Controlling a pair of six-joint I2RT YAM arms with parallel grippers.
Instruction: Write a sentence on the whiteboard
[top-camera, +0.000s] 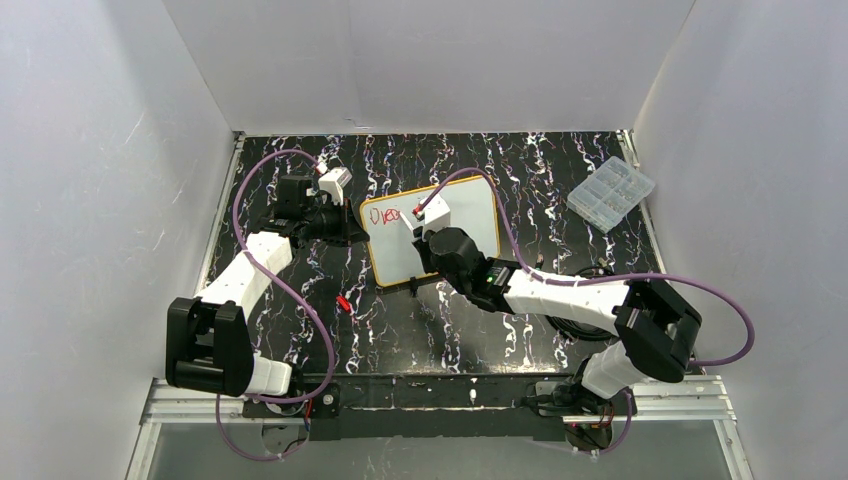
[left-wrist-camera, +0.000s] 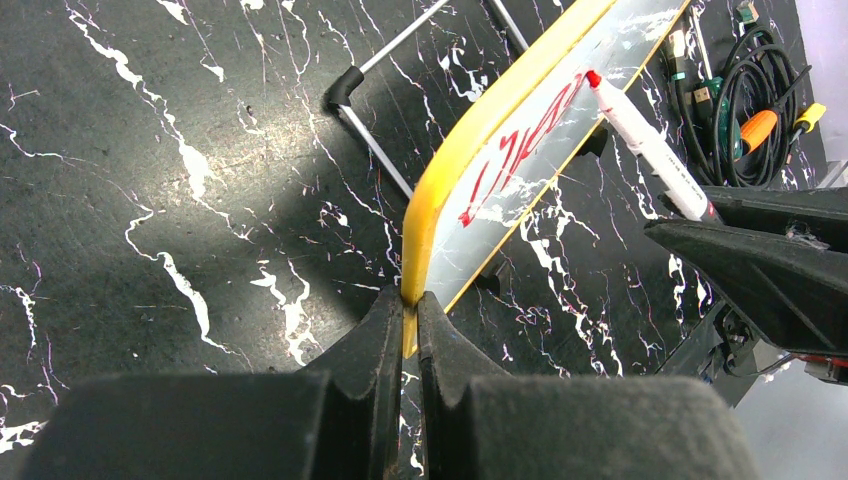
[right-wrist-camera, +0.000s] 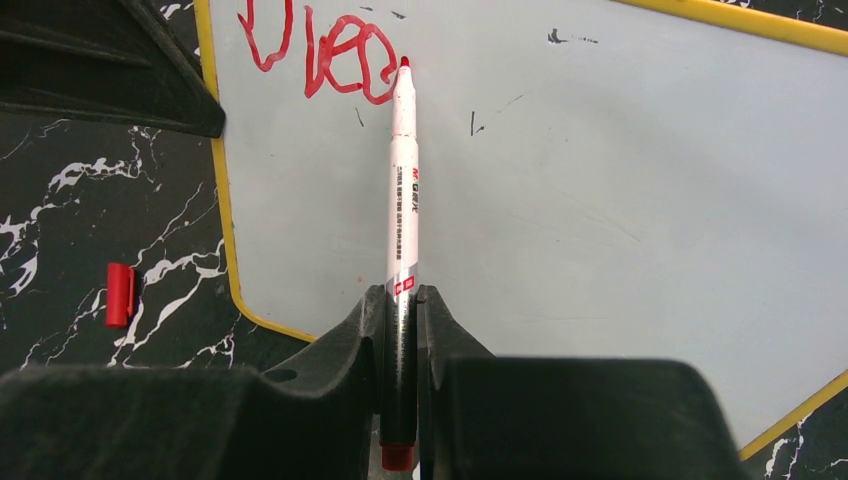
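Observation:
The whiteboard (top-camera: 460, 225) with its yellow frame lies tilted on the black marble table. Red letters of the sentence (right-wrist-camera: 330, 60), reading about "Drea", sit at its upper left. My left gripper (left-wrist-camera: 410, 305) is shut on the whiteboard's yellow left edge (left-wrist-camera: 430, 210). My right gripper (right-wrist-camera: 402, 300) is shut on a white marker (right-wrist-camera: 402, 190) with a red tip. The tip touches the board just right of the last letter. The same marker shows in the left wrist view (left-wrist-camera: 650, 150) and in the top view (top-camera: 420, 212).
A red marker cap (top-camera: 342, 302) lies on the table left of the board's lower corner and shows in the right wrist view (right-wrist-camera: 119, 294). A clear plastic compartment box (top-camera: 610, 192) sits at the back right. Cables (left-wrist-camera: 745, 110) lie coiled near the right arm.

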